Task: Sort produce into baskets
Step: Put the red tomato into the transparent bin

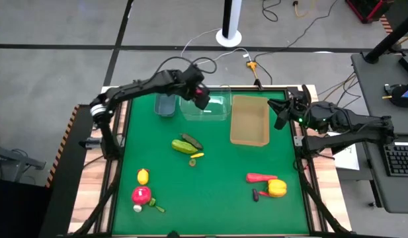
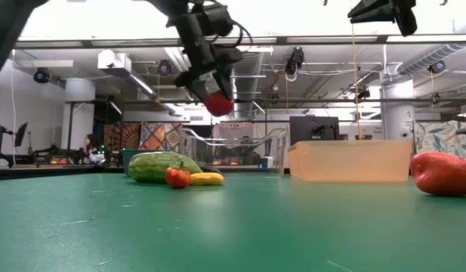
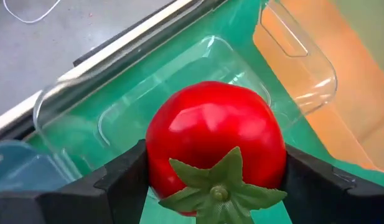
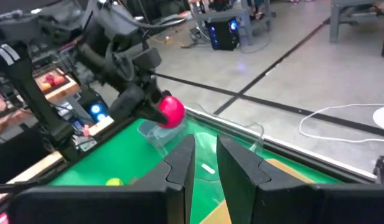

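The two dark fingers [image 3: 120, 180] of the left gripper [image 1: 201, 96] are squeezing a shiny red toy tomato with a green leafy top [image 3: 215, 142] from both sides. The tomato is hanging in the air, right over the clear plastic tub [image 1: 206, 106] at the back of the green bench [image 1: 210, 205]. A small blue-grey bin [image 1: 165, 104] is sitting just beside the tub on one side, and a bigger flat tan tray [image 1: 249, 120] is sitting on the other side. The right gripper [image 1: 280, 114] is waiting up in the air near the far edge of the tan tray, and its fingers [image 4: 181, 163] are nearly closed, with only a thin gap and nothing in them. More toy food is lying on the bench: a green cucumber [image 1: 184, 147] in the middle, a yellow lemon [image 1: 143, 176] toward the left, and a red chilli [image 1: 260, 177] by a yellow pepper [image 1: 277, 189] toward the right.
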Tool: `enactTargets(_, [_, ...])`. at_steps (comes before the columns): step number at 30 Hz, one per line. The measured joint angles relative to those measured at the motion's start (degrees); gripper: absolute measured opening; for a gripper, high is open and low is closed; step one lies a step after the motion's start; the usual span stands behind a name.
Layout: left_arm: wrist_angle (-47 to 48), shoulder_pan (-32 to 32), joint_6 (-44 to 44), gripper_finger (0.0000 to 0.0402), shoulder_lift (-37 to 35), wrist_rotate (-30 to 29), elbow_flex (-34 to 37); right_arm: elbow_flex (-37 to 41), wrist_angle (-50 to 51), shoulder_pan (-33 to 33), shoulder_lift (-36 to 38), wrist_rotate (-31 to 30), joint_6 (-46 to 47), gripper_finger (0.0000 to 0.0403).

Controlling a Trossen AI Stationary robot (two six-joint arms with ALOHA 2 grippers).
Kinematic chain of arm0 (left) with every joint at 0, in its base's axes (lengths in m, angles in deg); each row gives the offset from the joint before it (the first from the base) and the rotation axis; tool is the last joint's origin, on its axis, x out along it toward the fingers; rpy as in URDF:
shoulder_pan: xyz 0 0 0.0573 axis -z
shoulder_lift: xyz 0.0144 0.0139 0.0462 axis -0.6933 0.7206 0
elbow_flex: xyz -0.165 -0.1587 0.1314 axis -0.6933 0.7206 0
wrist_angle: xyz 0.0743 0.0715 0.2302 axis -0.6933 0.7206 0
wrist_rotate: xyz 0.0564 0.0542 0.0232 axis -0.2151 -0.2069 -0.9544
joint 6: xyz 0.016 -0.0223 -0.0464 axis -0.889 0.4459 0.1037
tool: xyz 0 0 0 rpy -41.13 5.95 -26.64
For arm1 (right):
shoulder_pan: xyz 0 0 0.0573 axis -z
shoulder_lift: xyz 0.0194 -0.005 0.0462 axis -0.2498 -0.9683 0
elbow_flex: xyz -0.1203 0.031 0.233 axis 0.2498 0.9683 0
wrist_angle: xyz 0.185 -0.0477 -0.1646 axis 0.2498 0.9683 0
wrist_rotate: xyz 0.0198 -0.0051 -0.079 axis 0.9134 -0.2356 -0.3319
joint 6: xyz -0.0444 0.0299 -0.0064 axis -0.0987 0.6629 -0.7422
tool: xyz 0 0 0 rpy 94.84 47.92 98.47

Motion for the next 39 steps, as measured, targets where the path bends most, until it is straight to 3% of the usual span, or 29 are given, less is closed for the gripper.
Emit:
enactTargets(8, [16.3,-2.5,-7.6,0.0277,16.8,-0.9,-21.9,0.0,0.0,0.0,0.0,-1.1,-0.4,0.0059])
enactTargets(14, [20.4,-2.2,-10.1,0.0277,25.0,-1.7,-35.0,0.0,0.0,0.0,0.0,-1.5,-0.5,0.0059])
enactTargets(25, [18.8,-2.5,-10.4,0.0277,24.2,-0.4,-25.4,0.0,0.1,0.0,0.0,-4.1,-1.2,0.0059])
enactTargets(39, [17.9,-2.5,-11.9,0.0279,24.2,-0.4,-20.6,0.3,0.1,0.0,0.0,-4.1,-1.8,0.0059])
